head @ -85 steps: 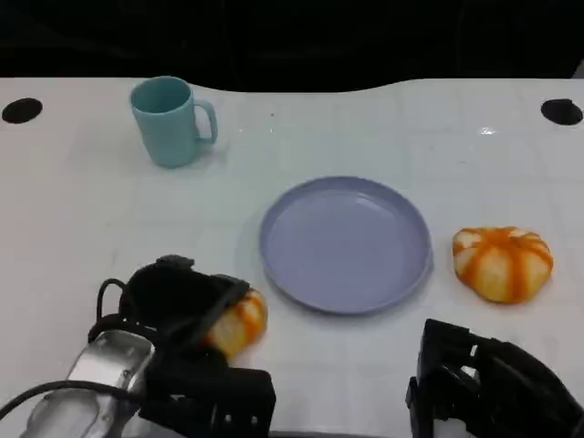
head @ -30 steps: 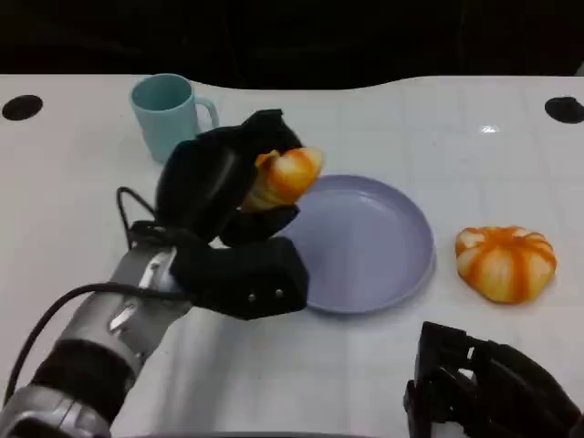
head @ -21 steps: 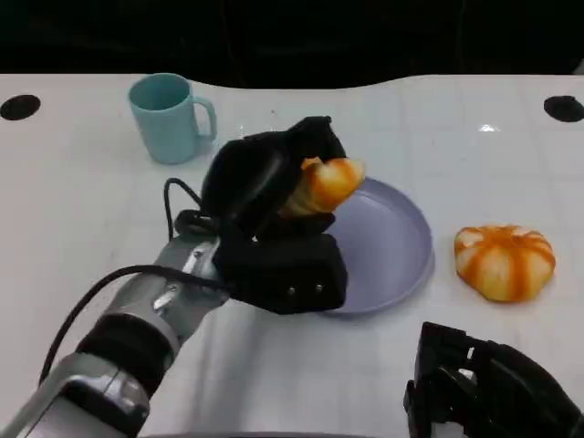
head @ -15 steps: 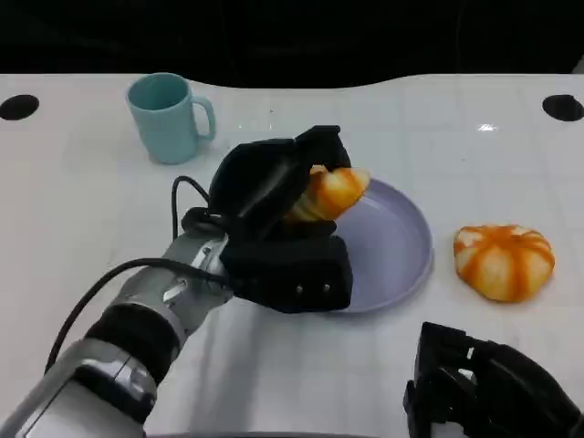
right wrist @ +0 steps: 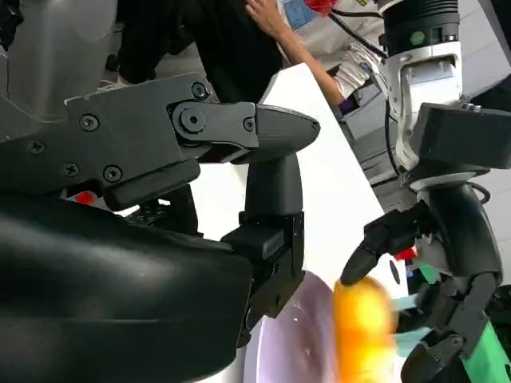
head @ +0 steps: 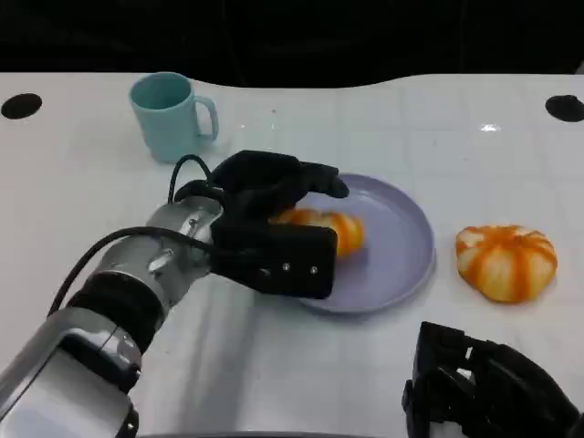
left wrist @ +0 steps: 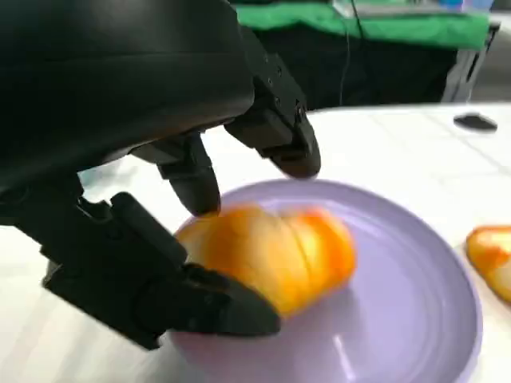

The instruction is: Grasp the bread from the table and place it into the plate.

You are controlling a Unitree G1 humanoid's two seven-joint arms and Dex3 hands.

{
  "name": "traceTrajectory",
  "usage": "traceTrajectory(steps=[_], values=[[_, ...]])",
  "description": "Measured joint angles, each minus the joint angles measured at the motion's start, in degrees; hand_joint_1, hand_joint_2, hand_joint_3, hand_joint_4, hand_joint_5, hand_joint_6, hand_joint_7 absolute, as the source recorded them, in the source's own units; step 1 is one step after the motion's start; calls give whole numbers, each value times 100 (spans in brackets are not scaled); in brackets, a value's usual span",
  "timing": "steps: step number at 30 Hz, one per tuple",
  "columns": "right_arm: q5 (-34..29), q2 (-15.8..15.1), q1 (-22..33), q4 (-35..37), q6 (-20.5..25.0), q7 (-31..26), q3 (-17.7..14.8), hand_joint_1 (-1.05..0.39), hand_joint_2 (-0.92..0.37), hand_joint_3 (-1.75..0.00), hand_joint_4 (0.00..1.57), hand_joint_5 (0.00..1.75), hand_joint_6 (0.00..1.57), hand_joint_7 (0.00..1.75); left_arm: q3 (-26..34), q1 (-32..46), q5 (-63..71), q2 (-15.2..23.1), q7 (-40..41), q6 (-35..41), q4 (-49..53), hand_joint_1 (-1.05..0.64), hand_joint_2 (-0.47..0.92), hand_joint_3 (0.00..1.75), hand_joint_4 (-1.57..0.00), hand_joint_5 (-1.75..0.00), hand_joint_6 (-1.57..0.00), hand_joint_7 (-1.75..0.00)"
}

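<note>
Head view: the left hand (head: 274, 196) has lowered the bread (head: 321, 229) onto the plate (head: 401, 246) near its left rim, fingers loosening though possibly touching; only withdrawal remains

an orange-glazed bread (head: 330, 230) lies on its side in the left part of a round lilac plate (head: 392, 239).

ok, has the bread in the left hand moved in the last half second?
Yes. The bread has come down from above the plate's near-left rim onto the plate. The left hand now has its fingers spread around it.
</note>
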Motion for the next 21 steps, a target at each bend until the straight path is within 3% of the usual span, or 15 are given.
traceTrajectory(steps=[6, 19, 21], values=[[3, 44, -32, 16, -5, 25, 10, -54, -92, -44, 64, 175, 41, 175, 40, -23, -174, 60, -856, 1, -42, -94, 92, 63, -6, -13, -12, 0], [5, 90, -29, 3, -30, 4, 7, -55, -92, -43, 61, 175, 39, 174, 173, 230, -308, 364, -1057, -80, -772, -94, 92, 63, -9, -16, -17, -2], [8, 90, -25, 1, -29, 5, -3, -56, -92, -40, 61, 175, 39, 174, 239, 427, -394, 430, -1033, -189, -947, -87, 92, 58, -18, -22, -21, -4]])
